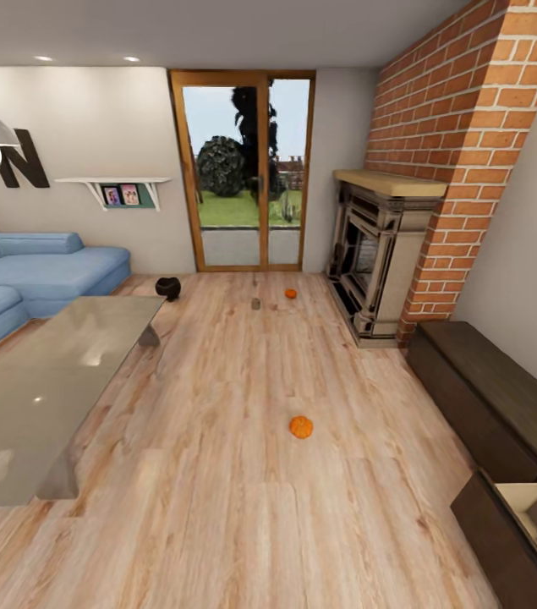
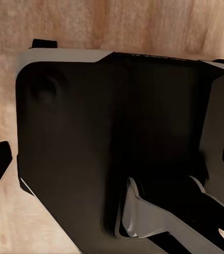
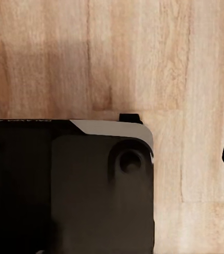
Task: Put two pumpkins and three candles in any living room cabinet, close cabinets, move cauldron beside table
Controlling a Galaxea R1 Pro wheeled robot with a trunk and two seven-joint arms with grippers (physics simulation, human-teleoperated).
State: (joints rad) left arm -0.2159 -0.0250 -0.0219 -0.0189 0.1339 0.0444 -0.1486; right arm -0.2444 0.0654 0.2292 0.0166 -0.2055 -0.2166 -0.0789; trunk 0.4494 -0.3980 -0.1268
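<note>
Near pumpkin on open floor; far pumpkin beside candle. Cauldron past table. Cabinet drawer open. Finger state: cannot tell, both grippers.

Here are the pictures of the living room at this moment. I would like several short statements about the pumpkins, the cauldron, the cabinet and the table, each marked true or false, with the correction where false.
1. Two pumpkins lie on the wood floor, the nearer pumpkin and the farther pumpkin. True.
2. The cauldron stands on the table. False: it sits on the floor beyond the table's far end, near the sofa.
3. One drawer of the cabinet is open. True.
4. A pumpkin already lies in the open drawer. False: what shows of its pale inside holds no pumpkin.
5. A small grey candle stands beside the farther pumpkin. True.
</note>
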